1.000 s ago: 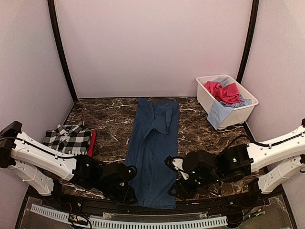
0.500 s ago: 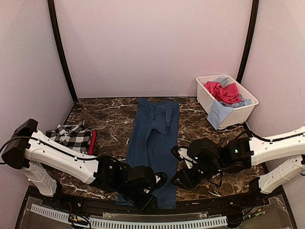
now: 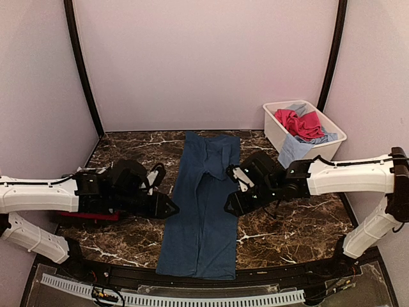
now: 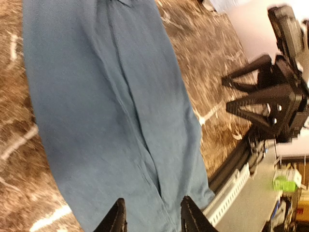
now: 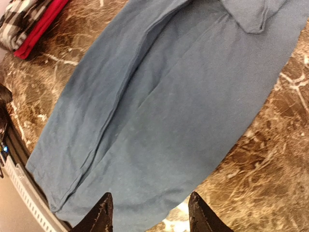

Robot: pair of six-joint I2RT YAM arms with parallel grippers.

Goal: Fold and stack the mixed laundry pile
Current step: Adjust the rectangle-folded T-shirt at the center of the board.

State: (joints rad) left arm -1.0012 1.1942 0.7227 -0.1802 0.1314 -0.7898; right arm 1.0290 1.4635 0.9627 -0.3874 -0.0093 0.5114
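A navy blue garment lies spread flat along the middle of the marble table. My left gripper hovers at its left edge, open with nothing between the fingers; in the left wrist view the fingers hang over the blue cloth. My right gripper is at the cloth's right edge, also open and empty, above the blue cloth. A folded checked piece on a red one sits at the left, mostly hidden by my left arm in the top view.
A white tub at the back right holds red, pink and light blue pieces, one hanging over its rim. My right gripper shows in the left wrist view. A ridged strip runs along the near edge.
Both arms have drawn back from the garment's near end to its middle. The left gripper swung out to the left edge, the right one moved farther up the right edge. Both jaws narrowed slightly.
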